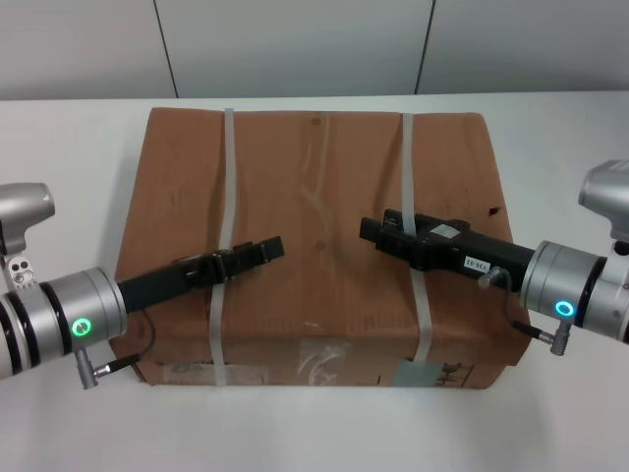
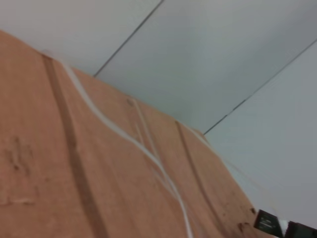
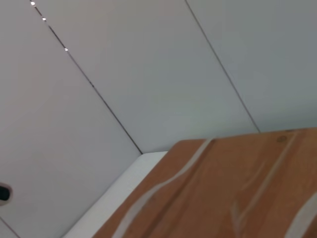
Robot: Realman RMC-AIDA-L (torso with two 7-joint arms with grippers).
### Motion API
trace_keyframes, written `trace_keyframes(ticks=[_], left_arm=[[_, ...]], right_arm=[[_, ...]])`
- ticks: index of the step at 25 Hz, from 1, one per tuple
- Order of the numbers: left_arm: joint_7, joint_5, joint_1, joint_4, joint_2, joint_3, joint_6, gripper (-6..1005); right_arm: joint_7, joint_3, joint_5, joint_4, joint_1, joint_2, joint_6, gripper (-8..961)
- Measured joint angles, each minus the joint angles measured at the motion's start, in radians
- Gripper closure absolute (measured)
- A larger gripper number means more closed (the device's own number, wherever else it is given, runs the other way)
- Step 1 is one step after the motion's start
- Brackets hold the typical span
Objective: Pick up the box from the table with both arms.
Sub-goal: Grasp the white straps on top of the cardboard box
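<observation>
Box [image 1: 314,206]: matt brown cardboard, lightly creased and scuffed; two smooth white plastic straps [image 1: 227,187]; glossy clear tape seam down the top centre; grey paper label [image 1: 423,374] on the front face at 5 o'clock. Table [image 1: 69,177]: smooth white, low sheen. Arms: brushed silver metal wrist [image 1: 93,310] at 9 o'clock, matt black plastic gripper housings.

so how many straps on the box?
2. One white strap runs across the box on the robot's left, passing between the left gripper's fingers; the other strap runs on the right, between the right gripper's fingers. None seems hidden.
</observation>
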Motion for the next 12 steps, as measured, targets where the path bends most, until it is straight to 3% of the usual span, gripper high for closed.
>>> trace_keyframes(ticks=[3, 8, 12], left_arm=[[-0.002, 0.000, 0.001, 0.000, 0.000, 0.000, -0.018, 201], [-0.024, 0.000, 0.003, 0.000, 0.001, 0.000, -0.048, 412], [-0.034, 0.000, 0.003, 0.000, 0.004, 0.000, -0.058, 681]], right_arm=[[0.000, 0.001, 0.000, -0.001, 0.000, 0.000, 0.010, 247], [0.000, 0.007, 0.001, -0.001, -0.004, 0.000, 0.010, 547], [0.000, 0.009, 0.001, -0.001, -0.006, 0.000, 0.011, 740]])
